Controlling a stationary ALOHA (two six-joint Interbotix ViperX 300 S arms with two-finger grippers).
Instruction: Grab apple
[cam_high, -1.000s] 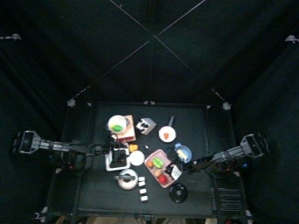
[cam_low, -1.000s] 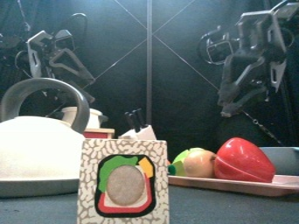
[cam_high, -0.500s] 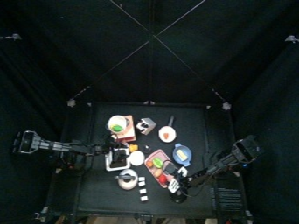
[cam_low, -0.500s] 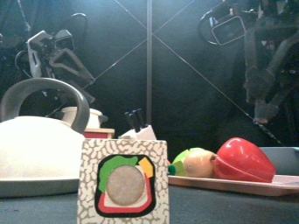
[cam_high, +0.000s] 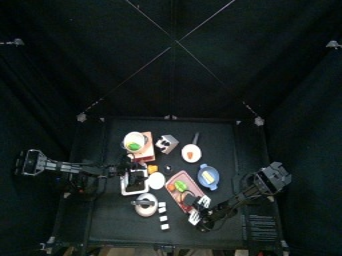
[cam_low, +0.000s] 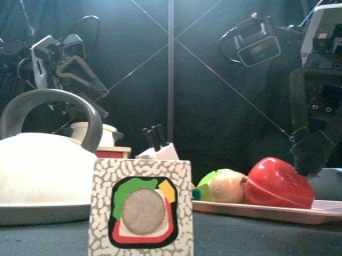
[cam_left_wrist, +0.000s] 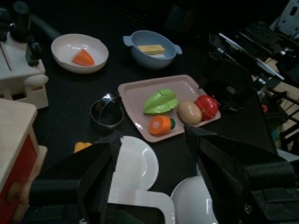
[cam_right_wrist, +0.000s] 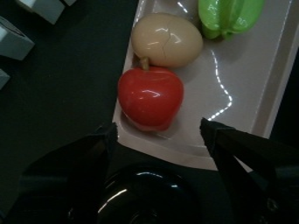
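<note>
**Kid:** What did the right gripper (cam_right_wrist: 160, 144) just do?

**Helper:** It came down a lot. A moment ago the right arm hung high near the blue pot. Now it is low, over the pink tray (cam_right_wrist: 239, 83), on the front part of the table.

**Kid:** Where is the apple?

**Helper:** The red apple (cam_right_wrist: 151, 94) lies on the tray, right under the gripper, just ahead of its two tips. A tan egg touches it on the far side. A green star fruit sits a bit further off.

**Kid:** Is the gripper holding it?

**Helper:** No. The jaws are spread wide and empty, wider than the apple. They are above it, not around it.

**Kid:** So what is next?

**Helper:** I think it must drop a little more, get a jaw on each side, then squeeze. It is round and smooth, so it could roll or slip.

**Kid:** And the left gripper (cam_left_wrist: 159, 175)?

**Helper:** It has not moved. It waits open over a white dish (cam_left_wrist: 149, 175), with the tray beyond it.
</note>
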